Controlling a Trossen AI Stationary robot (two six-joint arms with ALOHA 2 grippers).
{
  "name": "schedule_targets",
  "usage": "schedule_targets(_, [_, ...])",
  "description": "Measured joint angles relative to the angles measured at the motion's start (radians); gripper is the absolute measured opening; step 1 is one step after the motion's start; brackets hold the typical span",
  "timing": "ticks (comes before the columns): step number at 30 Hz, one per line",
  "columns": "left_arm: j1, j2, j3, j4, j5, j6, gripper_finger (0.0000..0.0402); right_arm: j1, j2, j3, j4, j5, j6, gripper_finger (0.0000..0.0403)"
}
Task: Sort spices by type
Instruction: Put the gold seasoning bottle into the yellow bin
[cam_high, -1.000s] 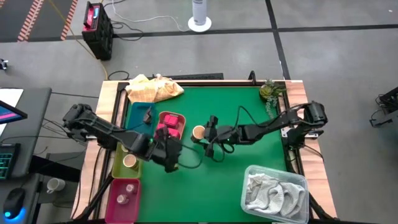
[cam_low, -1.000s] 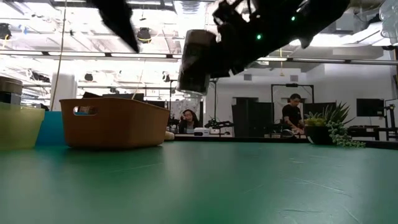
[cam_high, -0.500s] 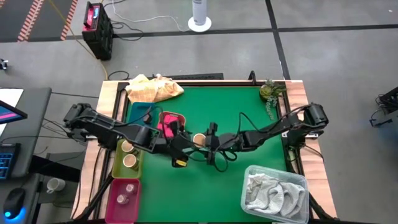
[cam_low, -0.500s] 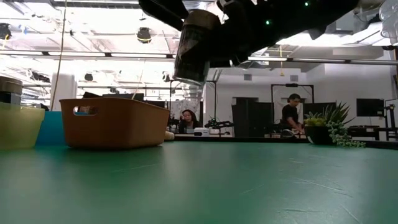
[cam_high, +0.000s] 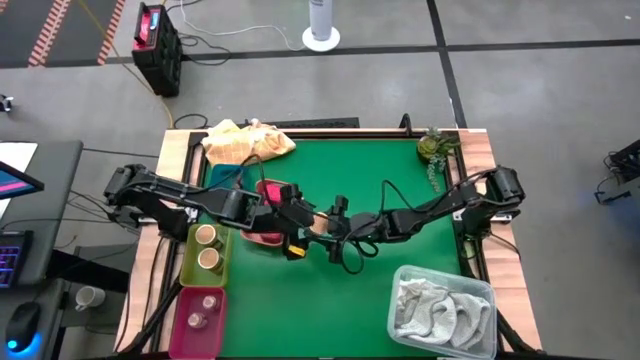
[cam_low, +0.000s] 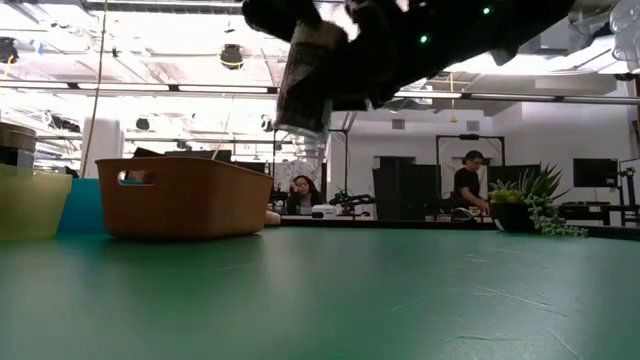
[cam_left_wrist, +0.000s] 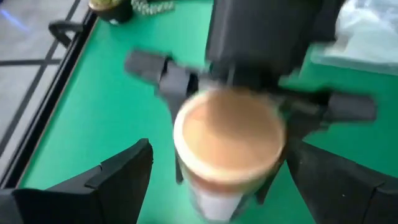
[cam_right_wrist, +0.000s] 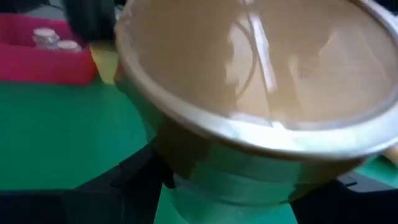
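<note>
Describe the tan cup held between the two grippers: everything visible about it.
The cup is a small round tub with a flat tan lid and a pale rim, its lower wall whitish. The right gripper clamps its sides and holds it clear above the green table, beside the salmon tray. The left gripper faces it with open fingers, either side, not touching.

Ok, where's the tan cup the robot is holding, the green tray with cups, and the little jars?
Tan cylindrical cup (cam_left_wrist: 227, 140): left wrist view, on its flat tan lid.
Lime rectangular tray (cam_high: 190, 262): high view, on its left rim.
Tiny grey-capped clear jars (cam_high: 197, 319): high view, on one jar's cap, inside the magenta tray.
</note>
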Motion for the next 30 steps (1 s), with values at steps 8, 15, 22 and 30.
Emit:
schedule_targets(8, [0.012, 0.000, 0.027, -0.016, 0.084, 0.080, 0.0353, 0.000, 0.089, 0.101, -0.035, -0.009, -0.025, 0.0300])
schedule_targets(15, [0.011, 0.000, 0.027, -0.125, 0.117, 0.038, 0.0351, 0.000, 0.093, 0.129, -0.052, -0.008, -0.028, 0.0300])
schedule_targets(22, [0.011, 0.000, 0.027, -0.130, 0.117, 0.048, 0.0351, 0.005, 0.093, 0.129, -0.046, -0.011, -0.025, 0.0300])
schedule_targets(30, [0.011, 0.036, 0.027, -0.124, 0.134, 0.079, 0.0320, 0.016, 0.093, 0.129, -0.037, -0.013, -0.030, 0.0300])
